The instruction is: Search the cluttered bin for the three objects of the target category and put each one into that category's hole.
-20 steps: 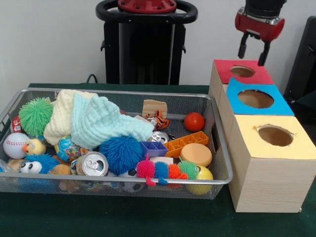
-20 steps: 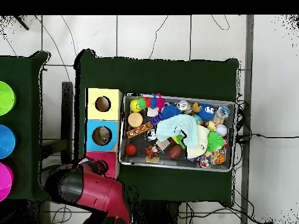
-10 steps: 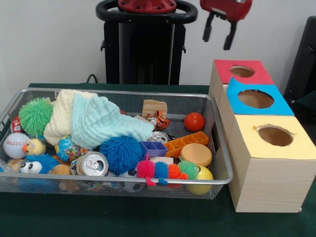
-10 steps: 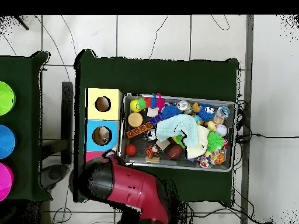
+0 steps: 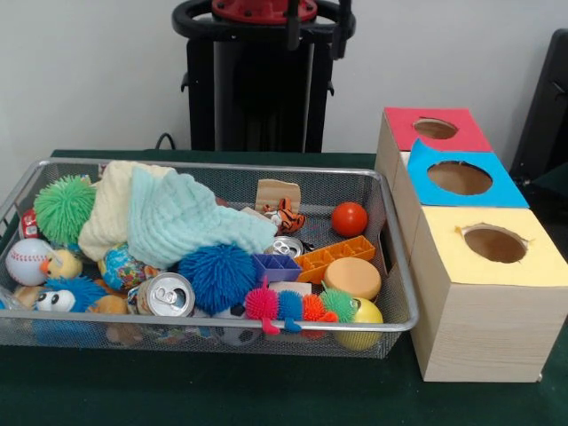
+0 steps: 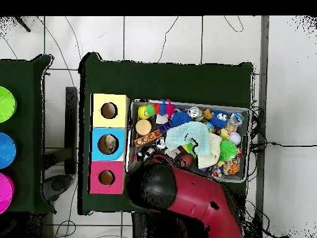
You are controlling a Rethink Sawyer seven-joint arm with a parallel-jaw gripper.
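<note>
Soft, even light fills the front view, bright on the wall [image 5: 89, 80] with no hard glare. Faint shadows sit under the bin [image 5: 204, 342] and beside the boxes [image 5: 484, 293] on the dark counter [image 5: 266, 390]. A small highlight shows on the can [image 5: 167, 295]. Toys look slightly soft. The overhead view is dimmer, and the arm [image 6: 186, 198] looks smeared.

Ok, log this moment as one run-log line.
gripper: open, empty, high over bin | arm: over bin's edge | boxes: red, blue, yellow
</note>
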